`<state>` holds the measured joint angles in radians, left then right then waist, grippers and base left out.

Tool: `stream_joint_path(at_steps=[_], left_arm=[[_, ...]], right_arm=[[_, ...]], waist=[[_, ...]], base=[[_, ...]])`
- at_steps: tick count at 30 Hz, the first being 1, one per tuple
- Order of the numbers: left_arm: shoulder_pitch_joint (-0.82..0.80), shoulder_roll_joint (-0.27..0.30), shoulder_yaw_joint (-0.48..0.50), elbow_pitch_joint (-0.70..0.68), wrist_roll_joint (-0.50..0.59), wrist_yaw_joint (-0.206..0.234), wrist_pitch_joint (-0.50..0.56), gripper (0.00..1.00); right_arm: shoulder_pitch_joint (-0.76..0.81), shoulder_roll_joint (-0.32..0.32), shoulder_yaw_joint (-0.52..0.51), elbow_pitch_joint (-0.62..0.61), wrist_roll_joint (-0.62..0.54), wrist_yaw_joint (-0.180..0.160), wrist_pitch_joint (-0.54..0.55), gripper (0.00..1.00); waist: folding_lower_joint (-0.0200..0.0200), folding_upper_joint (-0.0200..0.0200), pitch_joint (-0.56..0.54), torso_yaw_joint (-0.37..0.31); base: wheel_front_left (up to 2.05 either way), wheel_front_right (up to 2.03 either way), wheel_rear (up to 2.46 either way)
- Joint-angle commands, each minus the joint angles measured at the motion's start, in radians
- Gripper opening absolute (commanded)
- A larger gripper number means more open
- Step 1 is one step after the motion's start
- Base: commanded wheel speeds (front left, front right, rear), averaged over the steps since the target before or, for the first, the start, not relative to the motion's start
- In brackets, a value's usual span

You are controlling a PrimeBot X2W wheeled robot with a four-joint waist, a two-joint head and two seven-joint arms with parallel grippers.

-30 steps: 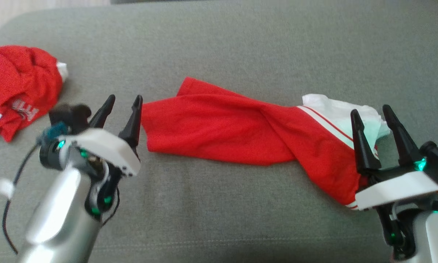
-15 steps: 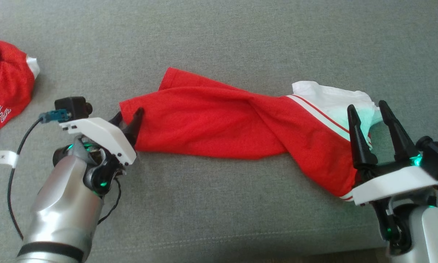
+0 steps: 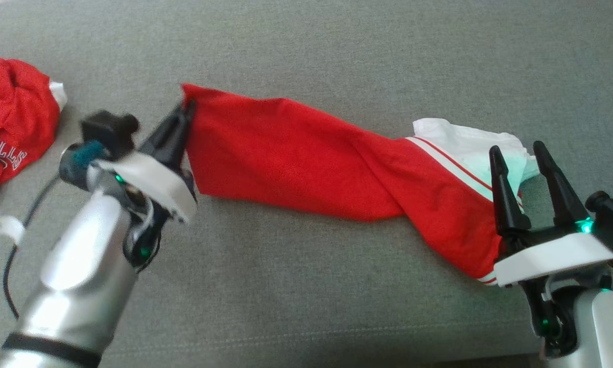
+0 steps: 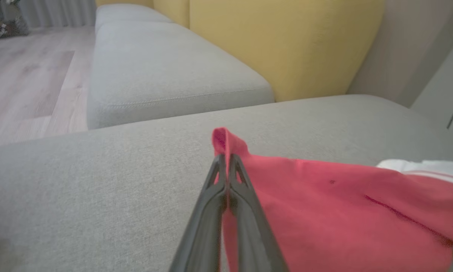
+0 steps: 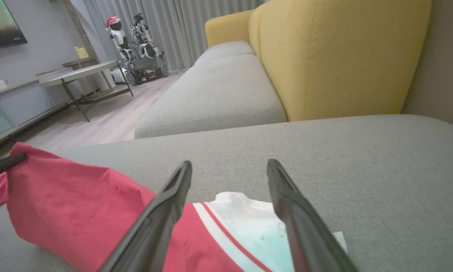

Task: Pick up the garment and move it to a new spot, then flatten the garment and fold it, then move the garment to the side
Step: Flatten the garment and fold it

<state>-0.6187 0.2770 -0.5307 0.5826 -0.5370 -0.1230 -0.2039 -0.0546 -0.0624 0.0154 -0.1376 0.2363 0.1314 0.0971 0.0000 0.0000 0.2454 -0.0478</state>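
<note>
Red fabric with a white end: the garment [image 3: 306, 163] lies stretched across the middle of the grey seat cushion [image 3: 337, 46]. My left gripper [image 3: 186, 108] is pinched tight on its left corner, which stands up off the cushion. My right gripper [image 3: 516, 153] has its fingers apart over the white end, holding nothing.

The pinch sits close to the corner tip, so a hard pull could slip it free. It may catch only one layer, though the blur leaves me unsure. Lifting one-handed would likely rope up the twisted middle.

The other red garment [image 3: 10, 122] lies near the cushion's left edge, so that way is crowded. Toward the far edge the cushion is bare, and a narrower bare strip runs along the near edge.
</note>
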Motion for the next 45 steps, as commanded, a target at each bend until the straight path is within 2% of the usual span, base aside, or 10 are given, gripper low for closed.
stream_joint_path(at_steps=[1, 9, 17, 18, 19, 24, 30, 35, 41, 45], left_arm=[[0.009, 0.050, 0.015, -0.050, 0.029, 0.003, -0.016, 0.00], [0.226, 0.148, -0.124, -0.267, 0.197, 0.029, -0.045, 0.00], [0.325, 0.175, -0.134, -0.268, 0.205, 0.053, -0.054, 0.00], [0.331, 0.169, -0.126, -0.258, 0.191, 0.057, -0.054, 0.37], [0.339, 0.156, -0.110, -0.243, 0.169, 0.064, -0.055, 1.00], [0.378, 0.121, -0.057, -0.231, 0.102, 0.086, -0.057, 1.00], [0.429, 0.080, 0.031, -0.303, 0.042, 0.122, -0.057, 1.00], [0.472, 0.058, 0.123, -0.392, 0.011, 0.187, -0.058, 1.00], [0.489, 0.074, 0.193, -0.480, 0.001, 0.276, -0.045, 1.00], [0.504, 0.103, 0.214, -0.535, 0.004, 0.309, -0.017, 1.00]], right_arm=[[-0.016, 0.001, 0.015, -0.039, -0.004, -0.001, -0.001, 1.00], [-0.001, 0.005, -0.005, -0.058, -0.009, -0.001, 0.007, 1.00], [-0.004, 0.007, -0.008, -0.064, -0.008, -0.001, 0.015, 1.00], [-0.003, 0.007, -0.010, -0.064, -0.008, -0.001, 0.016, 1.00], [-0.002, 0.007, -0.011, -0.063, -0.008, -0.001, 0.018, 1.00], [0.007, 0.008, -0.012, -0.062, -0.010, -0.001, 0.024, 1.00], [0.022, 0.008, -0.021, -0.066, -0.015, -0.001, 0.021, 1.00], [0.033, 0.009, -0.031, -0.071, -0.031, -0.001, 0.023, 1.00], [0.041, 0.002, -0.043, -0.067, -0.053, -0.001, 0.027, 1.00], [0.050, -0.003, -0.043, -0.061, -0.059, -0.001, 0.032, 1.00]], waist=[[0.0000, 0.0000, -0.001, 0.002], [0.0000, 0.0000, 0.008, 0.021], [0.0000, 0.0000, 0.011, 0.034], [0.0000, 0.0000, 0.010, 0.034], [0.0000, 0.0000, 0.006, 0.034], [0.0000, 0.0000, -0.018, 0.028], [0.0000, 0.0000, -0.043, 0.032], [0.0000, 0.0000, -0.074, 0.036], [0.0000, 0.0000, -0.109, 0.044], [0.0000, 0.0000, -0.133, 0.047]], base=[[0.00, 0.00, 0.00], [0.00, 0.00, 0.00], [0.00, 0.00, 0.00], [0.00, 0.00, 0.00], [0.00, 0.00, 0.00], [0.00, 0.00, 0.00], [0.00, 0.00, 0.00], [0.00, 0.00, 0.00], [0.00, 0.00, 0.00], [0.00, 0.00, 0.00]])
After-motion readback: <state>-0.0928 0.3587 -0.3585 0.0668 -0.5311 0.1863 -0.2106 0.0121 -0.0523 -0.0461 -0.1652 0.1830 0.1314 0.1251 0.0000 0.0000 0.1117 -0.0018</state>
